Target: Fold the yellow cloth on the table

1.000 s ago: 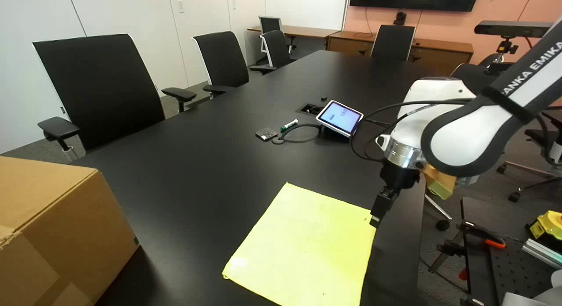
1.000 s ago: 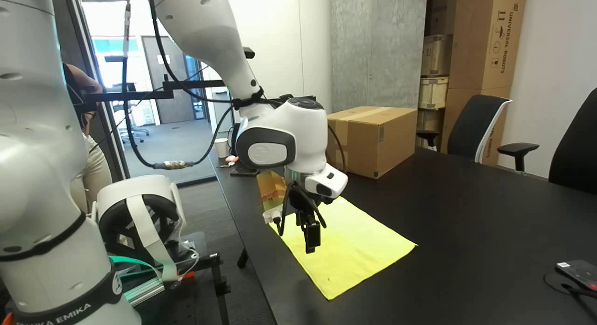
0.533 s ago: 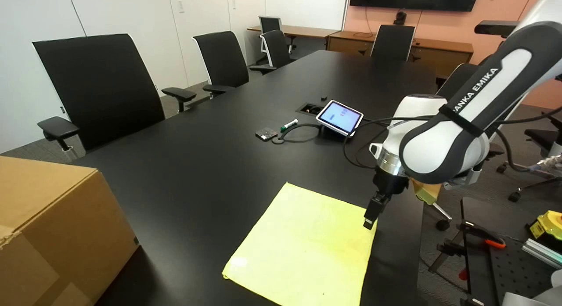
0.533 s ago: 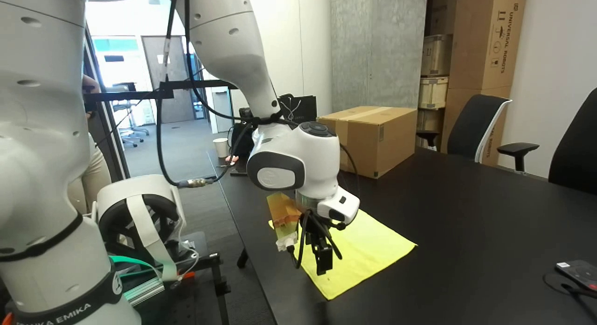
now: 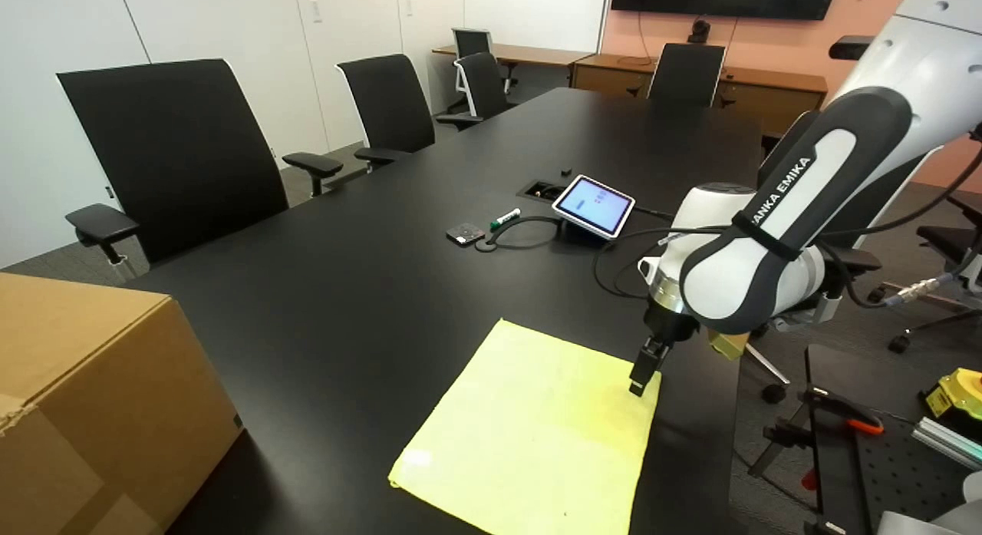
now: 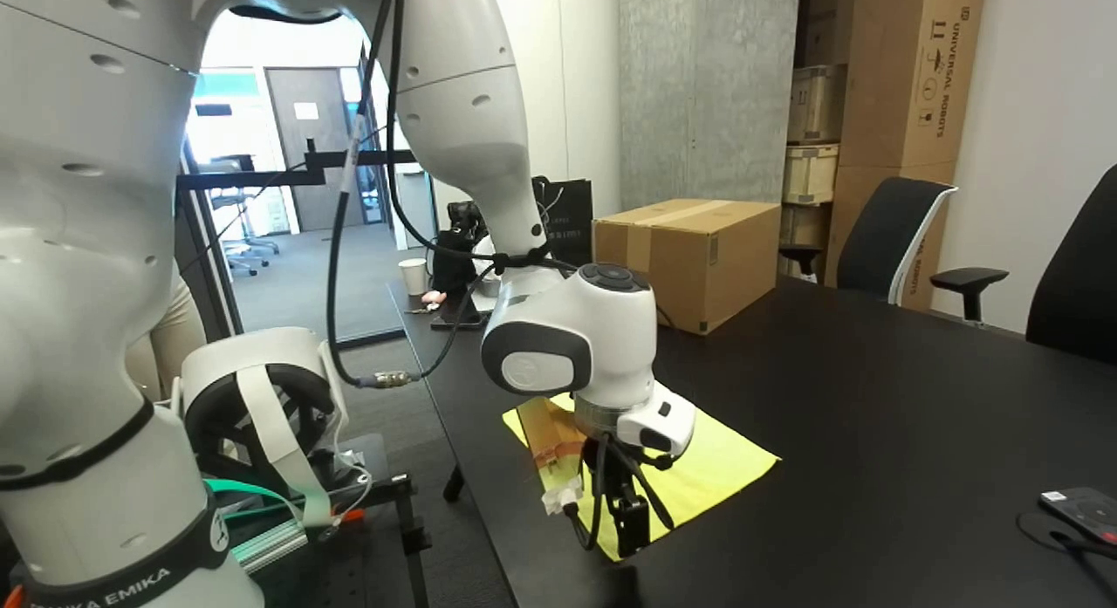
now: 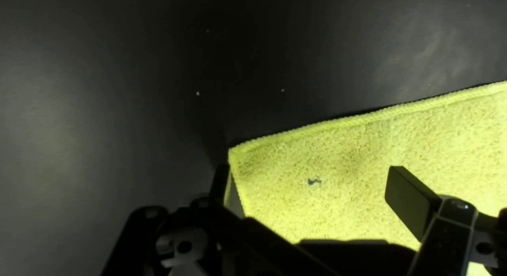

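The yellow cloth lies flat and spread out on the black table; it also shows in an exterior view. In the wrist view the cloth has a corner with a small dark mark between the two fingers. My gripper is open and empty, its fingers wide apart over that corner. In both exterior views the gripper points down at the cloth corner near the table's edge. I cannot tell whether the fingertips touch the cloth.
A cardboard box stands on the table beyond the cloth. A tablet, a green marker and a small black device with a cable lie farther along. A white cup stands at the table's far end.
The arm has moved down, bringing the gripper lower and toward the cloth's corner. The cloth has not moved.
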